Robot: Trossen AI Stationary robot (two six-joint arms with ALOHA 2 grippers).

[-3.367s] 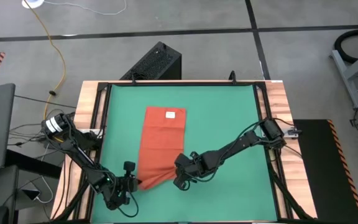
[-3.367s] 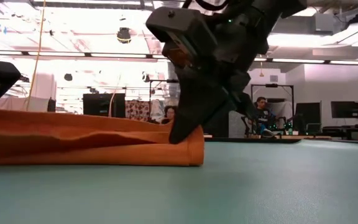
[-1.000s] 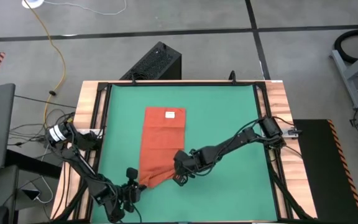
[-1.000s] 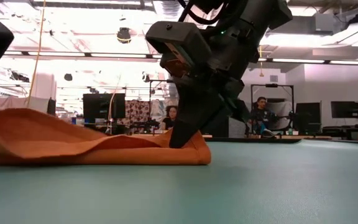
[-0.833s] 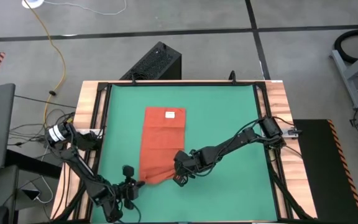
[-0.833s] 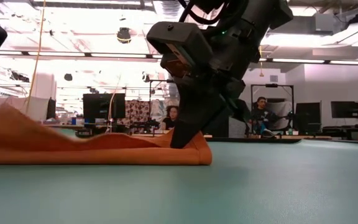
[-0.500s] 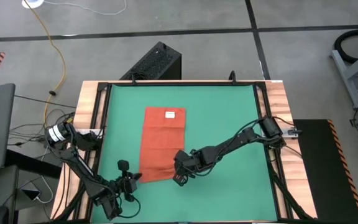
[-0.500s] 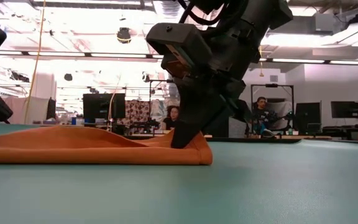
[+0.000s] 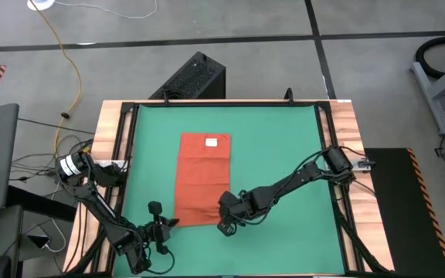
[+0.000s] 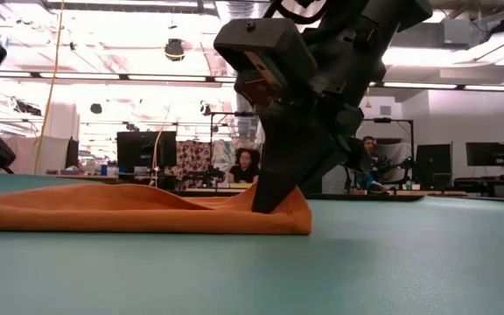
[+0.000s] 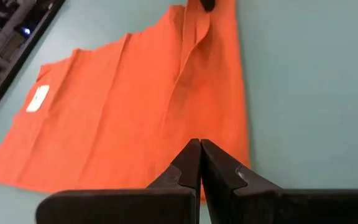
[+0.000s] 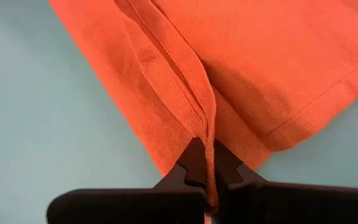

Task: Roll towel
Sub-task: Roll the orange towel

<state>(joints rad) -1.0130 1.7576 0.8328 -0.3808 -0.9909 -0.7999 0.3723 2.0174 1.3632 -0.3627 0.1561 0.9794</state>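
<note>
Towel (image 9: 202, 180) lies spread almost flat on the green mat (image 9: 276, 154), no roll formed, so by my reckoning nearly all the rolling is left. Right gripper (image 9: 228, 221) is clamped on a pinched ridge at its near corner. Left gripper (image 9: 166, 222), fingers together and empty, sits at the opposite near corner.

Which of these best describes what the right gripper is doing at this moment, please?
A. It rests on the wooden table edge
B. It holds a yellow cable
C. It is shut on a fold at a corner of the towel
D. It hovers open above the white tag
C: the right gripper has its jaws pinched on a raised fold of the towel at a corner.
</note>
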